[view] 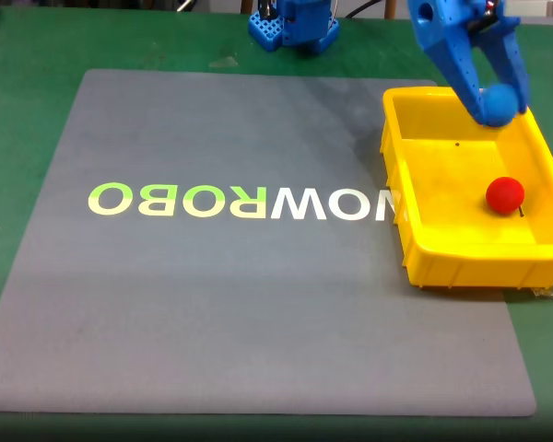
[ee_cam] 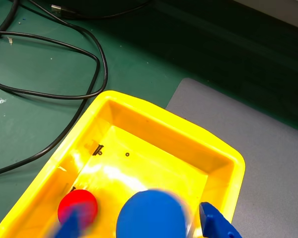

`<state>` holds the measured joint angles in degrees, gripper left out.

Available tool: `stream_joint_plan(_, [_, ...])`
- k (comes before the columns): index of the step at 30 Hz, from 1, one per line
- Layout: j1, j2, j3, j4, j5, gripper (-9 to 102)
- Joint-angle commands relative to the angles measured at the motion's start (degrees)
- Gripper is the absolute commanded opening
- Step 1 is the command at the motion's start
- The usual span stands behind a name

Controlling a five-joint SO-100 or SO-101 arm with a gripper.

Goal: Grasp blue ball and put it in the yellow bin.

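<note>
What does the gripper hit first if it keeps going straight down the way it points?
Probably the yellow bin floor. The gripper, letting go of the blue ball, points down into the bin; the red ball lies nearer the camera in the fixed view. Depth is unclear.

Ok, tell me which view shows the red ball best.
The fixed view: the red ball lies sharp and whole on the yellow bin floor. In the wrist view the red ball sits at the lower edge, partly behind a blurred gripper finger.
</note>
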<state>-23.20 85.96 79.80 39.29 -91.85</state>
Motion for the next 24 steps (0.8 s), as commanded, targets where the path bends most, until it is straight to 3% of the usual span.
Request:
stream_joint_plan(1, [0.26,3.96,-1.05,-0.53,0.97,44])
stream_joint_plan(17, [1.14,6.42,0.00,-0.09,0.97,45])
stream_joint_plan(24, [1.67,22.32,12.48,2.99,-1.05,38])
